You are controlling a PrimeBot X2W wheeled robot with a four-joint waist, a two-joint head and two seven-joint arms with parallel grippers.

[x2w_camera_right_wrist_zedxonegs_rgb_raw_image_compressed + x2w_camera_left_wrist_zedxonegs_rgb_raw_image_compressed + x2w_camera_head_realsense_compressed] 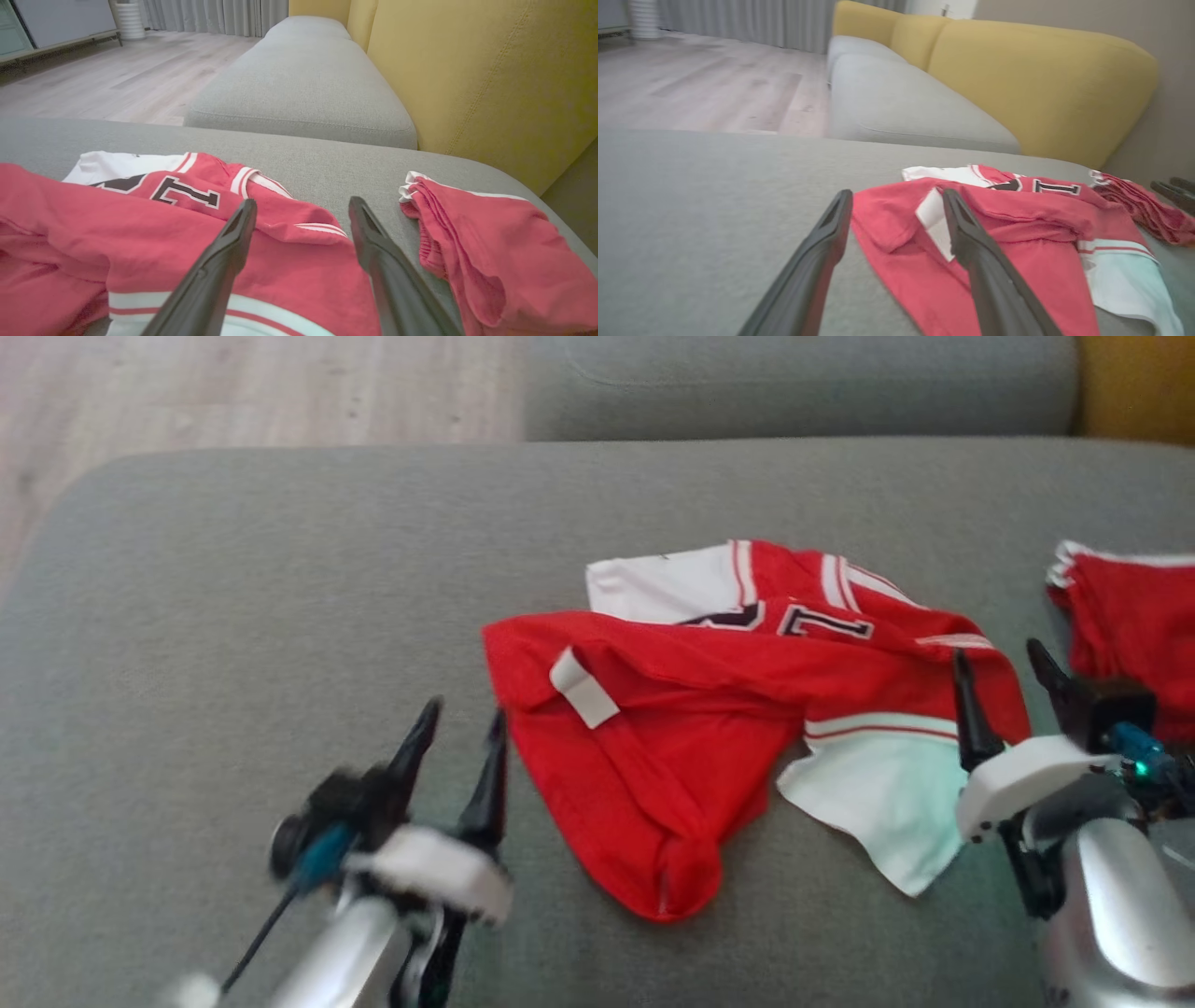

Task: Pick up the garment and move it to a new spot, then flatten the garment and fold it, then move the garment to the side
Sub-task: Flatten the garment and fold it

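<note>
Item: red-and-white jersey [709,709], crumpled, number partly hidden, lying mid grey sofa seat [233,616]. My left hand [465,711] spread wide, empty, just beside its left edge; right hand [997,653] spread, empty, at its right edge. Second red garment [1134,616] at right, cut off. Wooden floor [233,392] beyond.

The left gripper [896,193] is showing at the bottom middle of the frame, its two dark fingers standing apart with nothing between them. The finger nearer the right is covering part of the red and white garment [1041,261], which is lying crumpled on the grey cushion [714,210] in the lower right. A second red garment [1143,210] is lying close beside it at the right edge. A yellow sofa back [1041,84] is standing in the upper right, and a wooden floor [691,84] is showing in the upper left.
</note>
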